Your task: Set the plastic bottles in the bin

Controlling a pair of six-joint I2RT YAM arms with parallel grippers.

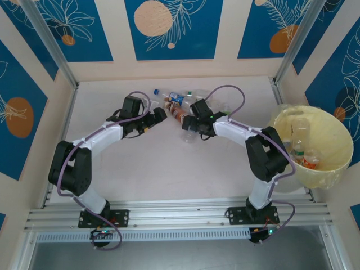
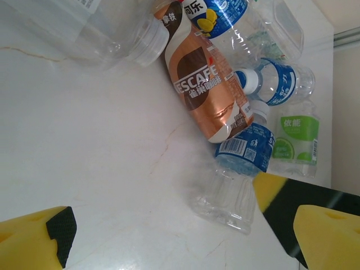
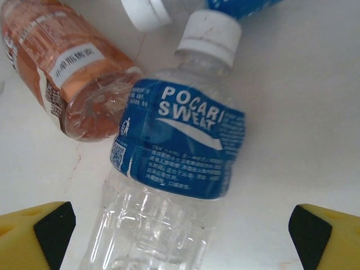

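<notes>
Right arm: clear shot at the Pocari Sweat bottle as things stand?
Probably yes. The right arm hangs over the Pocari Sweat bottle with jaws open, one on each side of its body. The orange-labelled bottle lies close by its shoulder and might get nudged.

At least six plastic bottles (image 2: 205, 84) are counted on the tabletop (image 1: 169, 169). One bin (image 1: 334, 132) is counted, with at least two more bottles inside.

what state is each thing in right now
left gripper: open, empty, over the table
right gripper: open, fingers either side of the Pocari Sweat bottle
Pocari Sweat bottle: lying down, capped, not gripped
Nescafe bottle: lying in the pile
bin: upright, some bottles inside
</notes>
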